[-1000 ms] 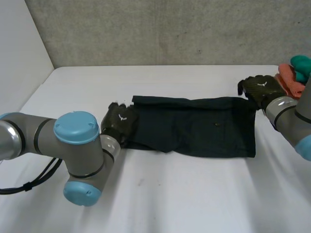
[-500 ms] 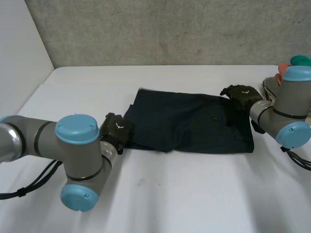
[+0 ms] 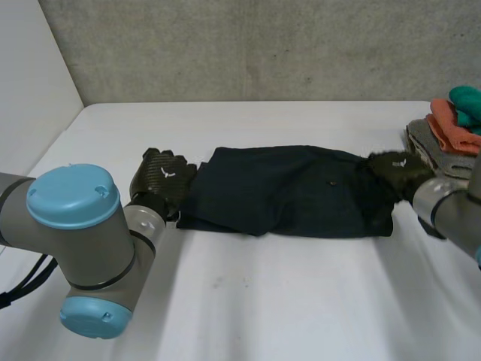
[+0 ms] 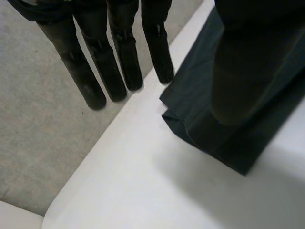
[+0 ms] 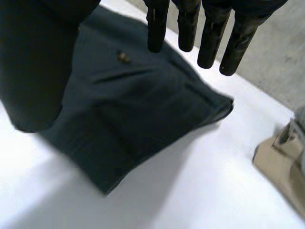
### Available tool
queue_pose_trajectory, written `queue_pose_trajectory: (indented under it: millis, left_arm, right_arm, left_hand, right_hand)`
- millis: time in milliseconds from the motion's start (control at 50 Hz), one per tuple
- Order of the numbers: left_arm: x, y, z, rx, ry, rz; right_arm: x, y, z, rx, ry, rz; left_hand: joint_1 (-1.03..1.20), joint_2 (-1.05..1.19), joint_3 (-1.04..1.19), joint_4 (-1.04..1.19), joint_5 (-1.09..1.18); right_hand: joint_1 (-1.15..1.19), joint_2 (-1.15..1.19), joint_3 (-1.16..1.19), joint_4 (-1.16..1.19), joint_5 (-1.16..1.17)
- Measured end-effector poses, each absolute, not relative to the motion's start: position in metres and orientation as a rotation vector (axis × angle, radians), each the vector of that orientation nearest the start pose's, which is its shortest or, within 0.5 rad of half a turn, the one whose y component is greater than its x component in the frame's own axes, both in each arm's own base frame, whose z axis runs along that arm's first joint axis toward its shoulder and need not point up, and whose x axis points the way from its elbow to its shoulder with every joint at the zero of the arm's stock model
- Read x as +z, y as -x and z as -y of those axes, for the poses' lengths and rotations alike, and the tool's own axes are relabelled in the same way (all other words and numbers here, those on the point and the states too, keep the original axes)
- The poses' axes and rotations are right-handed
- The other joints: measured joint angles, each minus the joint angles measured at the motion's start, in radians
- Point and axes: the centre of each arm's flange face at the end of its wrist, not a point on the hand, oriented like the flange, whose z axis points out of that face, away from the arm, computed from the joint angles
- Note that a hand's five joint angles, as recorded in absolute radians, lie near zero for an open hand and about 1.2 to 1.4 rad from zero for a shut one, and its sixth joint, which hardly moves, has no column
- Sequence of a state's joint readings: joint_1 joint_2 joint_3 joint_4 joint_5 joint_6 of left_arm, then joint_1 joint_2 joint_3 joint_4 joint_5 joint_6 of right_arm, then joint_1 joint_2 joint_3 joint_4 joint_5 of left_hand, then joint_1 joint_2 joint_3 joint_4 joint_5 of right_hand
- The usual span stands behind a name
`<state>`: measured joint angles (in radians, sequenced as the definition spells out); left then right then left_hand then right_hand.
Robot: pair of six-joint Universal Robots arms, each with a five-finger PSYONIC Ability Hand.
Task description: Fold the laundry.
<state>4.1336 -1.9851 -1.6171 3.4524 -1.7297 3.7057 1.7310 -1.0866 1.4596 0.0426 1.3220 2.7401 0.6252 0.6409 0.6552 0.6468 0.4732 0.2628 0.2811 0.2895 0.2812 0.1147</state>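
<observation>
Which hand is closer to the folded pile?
Right. The right hand is at the end of the dark garment nearest the pile; the left hand is at its far end.

The dark garment [image 3: 285, 192] is matt woven cloth; the white table [image 3: 301, 301] looks smooth.
</observation>
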Motion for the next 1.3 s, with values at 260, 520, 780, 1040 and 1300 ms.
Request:
queue_pose_trajectory:
  millis: [260,520,780,1040,1300]
  left_arm:
    - [0.190,0.309,0.243,-2.178,-1.074,-2.155]
    - [0.194,0.311,0.242,-2.209,-1.089,-2.170]
    - [0.203,0.302,0.239,-2.219,-1.058,-2.155]
    - [0.203,0.288,0.247,-2.194,-1.009,-2.164]
    - [0.210,0.280,0.255,-2.206,-0.958,-2.143]
  right_arm:
    - [0.123,-0.204,0.325,-1.824,0.914,-2.457]
    - [0.118,-0.200,0.333,-1.897,0.974,-2.464]
    - [0.163,-0.140,0.340,-1.986,0.994,-2.493]
    - [0.197,-0.184,0.344,-2.123,1.369,-2.130]
    - [0.176,-0.351,0.288,-1.992,1.677,-1.417]
  left_hand:
    - [-0.258,-0.285,-0.295,-0.295,-0.305]
    - [-0.300,-0.332,-0.335,-0.334,-0.349]
    - [-0.300,-0.332,-0.335,-0.340,-0.349]
    - [-0.300,-0.332,-0.335,-0.340,-0.349]
    - [-0.300,-0.346,-0.354,-0.349,-0.367]
  right_hand:
    - [0.092,0.090,0.089,0.091,0.072]
    - [0.664,0.898,0.887,0.908,0.823]
    - [0.749,0.898,0.892,0.909,0.847]
    - [0.782,0.898,0.899,0.909,0.847]
    - [0.782,0.898,0.899,0.909,0.872]
